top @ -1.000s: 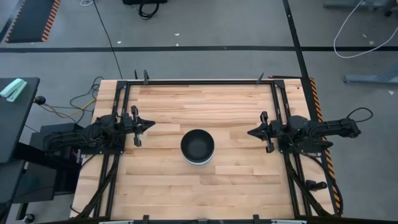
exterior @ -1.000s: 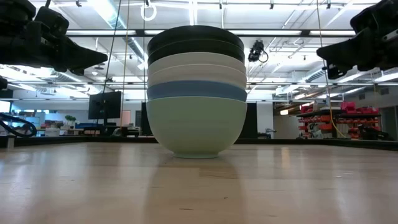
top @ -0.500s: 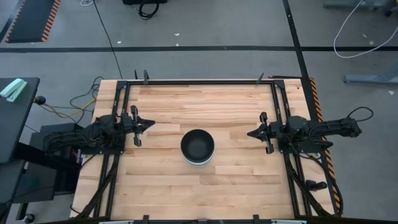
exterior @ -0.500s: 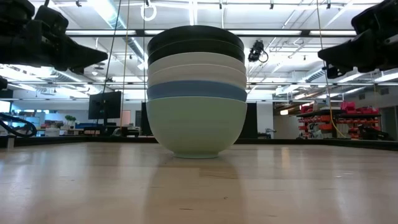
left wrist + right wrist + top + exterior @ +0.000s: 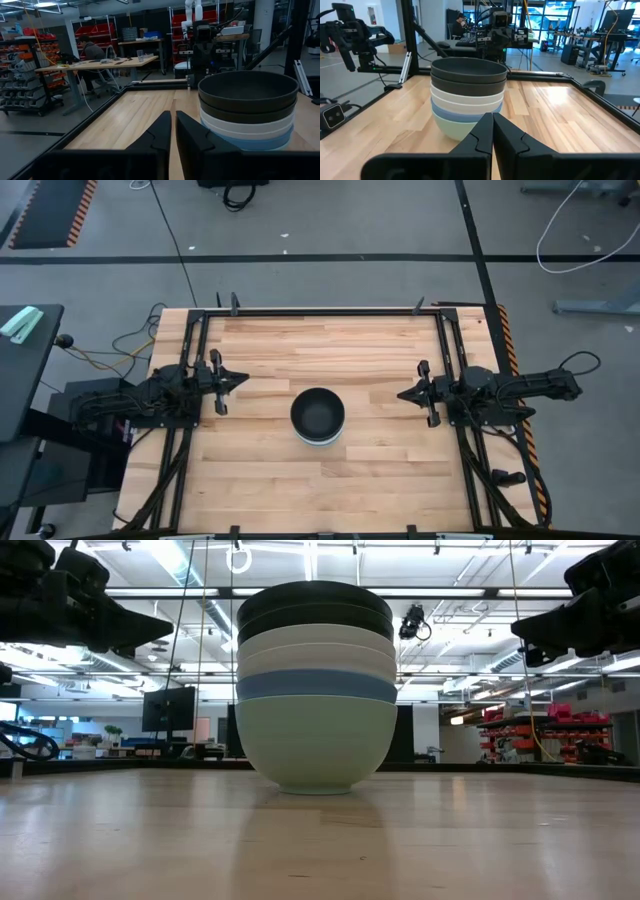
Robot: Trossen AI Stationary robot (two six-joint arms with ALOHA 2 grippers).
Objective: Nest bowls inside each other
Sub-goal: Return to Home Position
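Nested bowls (image 5: 318, 418) stand midway between left hand (image 5: 245, 380) and right hand (image 5: 401, 393) (both closed, well clear).

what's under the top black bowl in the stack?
Under the top black bowl: second black bowl, two white bowls, blue bowl, then mint green bowl on the table. Only outer bands show; insides are covered.

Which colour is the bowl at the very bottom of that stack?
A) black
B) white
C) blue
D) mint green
D: the low view shows the mint green bowl resting on the table, with the blue bowl, white bowls and black bowls nested above it; the left gripper and right gripper wait at the sides.
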